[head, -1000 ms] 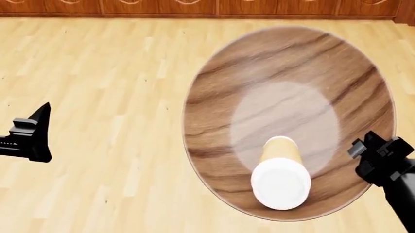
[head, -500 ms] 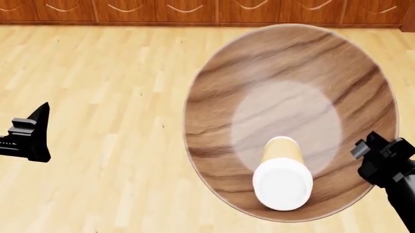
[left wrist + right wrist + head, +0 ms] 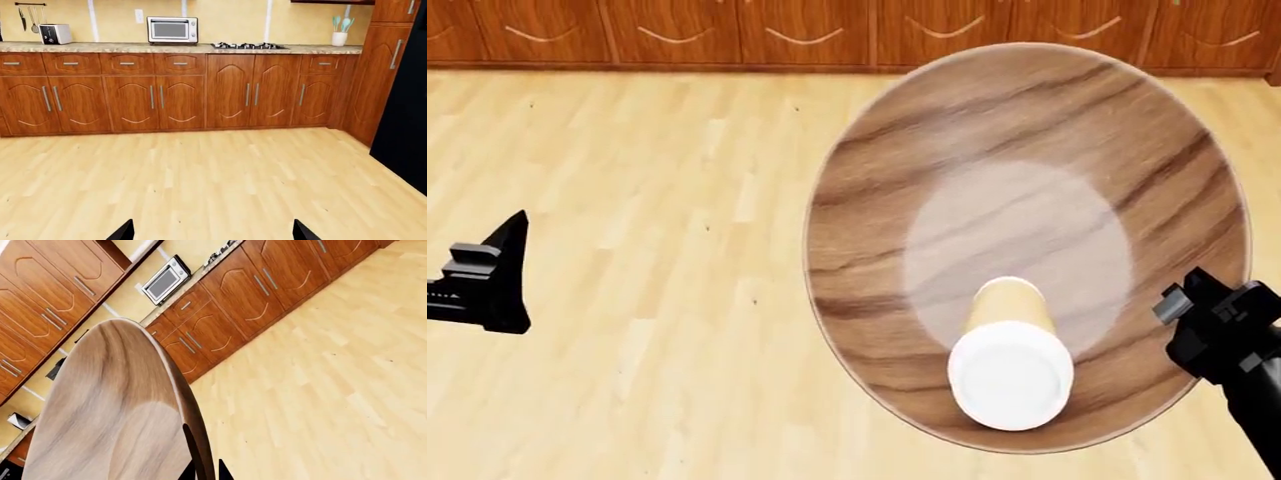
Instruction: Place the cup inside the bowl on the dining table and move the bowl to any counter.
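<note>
The bowl (image 3: 1024, 190), with the cup (image 3: 1010, 355) lying inside, is gripped at its rim by the right gripper (image 3: 204, 471) above wooden floor (image 3: 627, 200), cabinets (image 3: 180, 90) and counter (image 3: 180, 48) lying beyond the idle, wide-spread left gripper (image 3: 211, 232)

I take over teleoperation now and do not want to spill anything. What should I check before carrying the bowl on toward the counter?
1. Tan paper cup with white lid inside the large brown wooden bowl: ok, lying on its side near the lower rim.
2. Right gripper clamped on the bowl's rim: ok, fingers either side of the edge.
3. Bowl level: not ok, it looks tilted.
4. Left gripper free: ok, open and empty.
5. Mottled granite counter ahead: ok, across bare wooden floor.
6. Free landing spot on it: ok, clear between toaster and microwave.
</note>
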### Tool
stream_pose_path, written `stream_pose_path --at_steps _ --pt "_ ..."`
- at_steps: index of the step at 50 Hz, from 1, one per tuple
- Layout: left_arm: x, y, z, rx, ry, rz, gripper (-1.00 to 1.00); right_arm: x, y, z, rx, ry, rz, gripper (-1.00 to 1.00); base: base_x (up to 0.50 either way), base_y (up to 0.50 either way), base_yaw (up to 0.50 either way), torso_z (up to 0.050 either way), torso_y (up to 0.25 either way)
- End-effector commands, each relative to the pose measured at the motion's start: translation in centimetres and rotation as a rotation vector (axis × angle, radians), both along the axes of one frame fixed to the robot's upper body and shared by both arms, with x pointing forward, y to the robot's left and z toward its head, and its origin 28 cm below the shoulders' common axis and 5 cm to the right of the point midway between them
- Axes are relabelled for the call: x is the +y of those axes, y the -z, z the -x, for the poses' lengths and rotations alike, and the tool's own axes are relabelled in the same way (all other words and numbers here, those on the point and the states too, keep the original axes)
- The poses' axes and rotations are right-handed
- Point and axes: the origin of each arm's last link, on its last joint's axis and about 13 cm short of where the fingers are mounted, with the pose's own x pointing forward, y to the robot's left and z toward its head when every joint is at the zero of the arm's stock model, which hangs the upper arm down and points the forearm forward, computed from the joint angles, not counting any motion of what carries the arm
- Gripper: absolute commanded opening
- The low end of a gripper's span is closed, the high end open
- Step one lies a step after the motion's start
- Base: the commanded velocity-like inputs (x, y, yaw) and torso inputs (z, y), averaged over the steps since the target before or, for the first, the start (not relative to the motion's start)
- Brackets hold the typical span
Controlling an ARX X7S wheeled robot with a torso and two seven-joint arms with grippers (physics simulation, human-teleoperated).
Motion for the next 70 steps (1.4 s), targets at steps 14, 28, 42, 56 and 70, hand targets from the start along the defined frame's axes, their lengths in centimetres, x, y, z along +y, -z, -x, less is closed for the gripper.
stream_pose_path --at_steps 14,28,42,56,70 --pt "0.0 0.1 0.1 0.001 0.001 0.004 1.00 0.0 -0.4 0.0 -0.032 -0.007 -0.010 -1.00 0.50 0.00 0.00 0.001 0.002" --pt "-0.2 0.1 0.1 0.000 0.004 0.000 1.00 0.0 0.1 0.0 -0.034 -0.002 -0.014 -1.00 0.50 0.00 0.00 0.000 0.001" --pt "-0.1 0.1 0.1 0.002 0.002 -0.001 1.00 0.3 0.2 -0.3 -0.029 -0.023 -0.010 -1.00 0.50 0.00 0.00 0.000 0.001" --pt "0.1 -0.2 0.1 -0.003 -0.002 -0.008 1.00 0.2 0.4 -0.6 -0.024 -0.020 -0.009 -1.00 0.50 0.03 0.00 0.000 0.001" --pt "0.2 0.2 0.2 0.002 -0.009 -0.002 1.00 0.3 0.8 -0.6 -0.020 -0.016 -0.014 -1.00 0.50 0.08 0.00 0.000 0.001"
